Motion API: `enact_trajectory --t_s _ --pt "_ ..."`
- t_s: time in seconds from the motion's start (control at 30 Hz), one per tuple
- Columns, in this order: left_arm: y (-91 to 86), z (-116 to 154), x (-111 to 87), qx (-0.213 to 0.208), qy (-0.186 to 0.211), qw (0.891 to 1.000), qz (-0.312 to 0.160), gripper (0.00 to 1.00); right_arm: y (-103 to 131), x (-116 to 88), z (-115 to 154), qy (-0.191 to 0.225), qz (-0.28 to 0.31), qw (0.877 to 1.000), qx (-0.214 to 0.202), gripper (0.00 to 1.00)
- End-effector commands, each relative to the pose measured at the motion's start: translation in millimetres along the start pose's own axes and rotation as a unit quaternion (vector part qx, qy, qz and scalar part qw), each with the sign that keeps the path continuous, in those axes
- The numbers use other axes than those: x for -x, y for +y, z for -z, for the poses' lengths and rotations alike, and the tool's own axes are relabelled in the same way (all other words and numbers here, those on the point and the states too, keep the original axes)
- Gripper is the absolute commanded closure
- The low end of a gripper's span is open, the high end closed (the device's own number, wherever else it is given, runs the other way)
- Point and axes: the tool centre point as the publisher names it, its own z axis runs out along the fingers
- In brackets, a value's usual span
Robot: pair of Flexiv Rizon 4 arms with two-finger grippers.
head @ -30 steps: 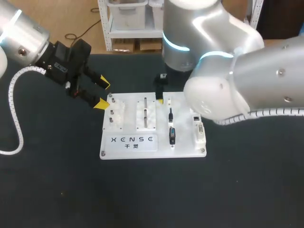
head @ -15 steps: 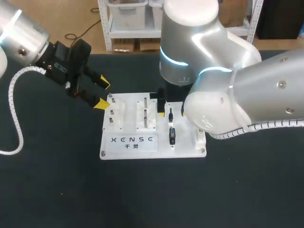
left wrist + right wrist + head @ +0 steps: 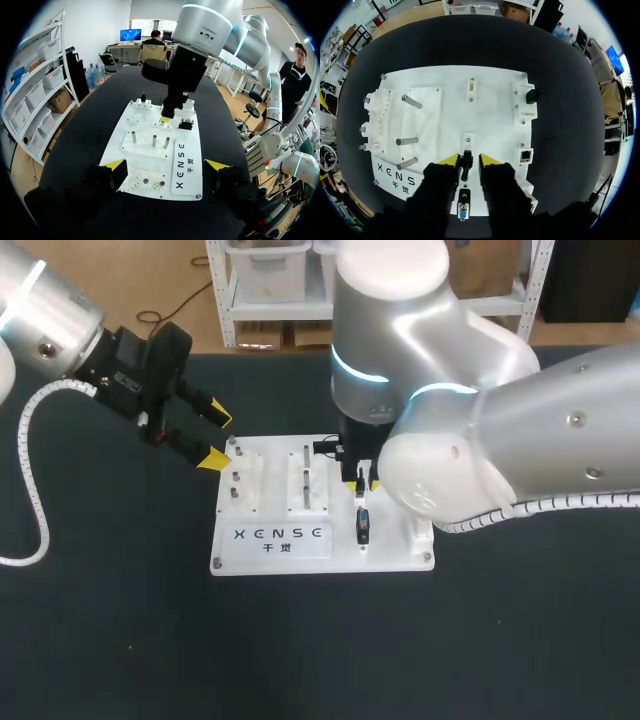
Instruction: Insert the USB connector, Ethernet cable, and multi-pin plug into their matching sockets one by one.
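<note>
1. The right tool [image 3: 468, 160] hung narrow over the white board [image 3: 490, 120], its tips flanking the black plug [image 3: 465, 165] without clamping it; the left tool [image 3: 214, 438] gaped wide beside the board's corner.
2. Probably the grasping step; next it needed to close squarely, lift, then align with the socket.

Silver right arm [image 3: 480, 390], cyan light ring; black left pincer [image 3: 216, 438], 2 yellow tips; white ribbed cable [image 3: 32, 490].
</note>
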Motion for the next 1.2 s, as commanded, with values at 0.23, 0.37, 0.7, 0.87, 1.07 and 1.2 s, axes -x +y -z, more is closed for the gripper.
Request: enact_trajectory --t_s 0.23,0.37,0.7,0.87,1.07,1.2 --pt "-0.7 0 -0.8 0.001 -0.001 1.000 -0.001 0.00 0 4 8 -0.006 0.004 1.000 0.009 1.00" --pt "-0.7 0 -0.8 0.001 -0.001 1.000 -0.001 0.00 -6 7 20 -0.014 0.002 1.000 0.011 1.00" --pt "-0.7 0 -0.8 0.001 -0.001 1.000 -0.001 0.00 -41 5 38 -0.024 -0.016 1.000 0.010 1.00" --pt "-0.7 0 -0.8 0.001 -0.001 1.000 -0.001 0.00 -59 0 34 -0.022 -0.031 0.999 -0.004 1.00" --pt "-0.7 0 -0.8 0.001 -0.001 1.000 -0.001 0.00 -72 -4 30 -0.018 -0.040 0.999 -0.013 1.00" --pt "-0.7 0 -0.8 0.001 -0.001 1.000 -0.001 0.00 -76 -4 26 -0.017 -0.041 0.999 -0.016 1.00"
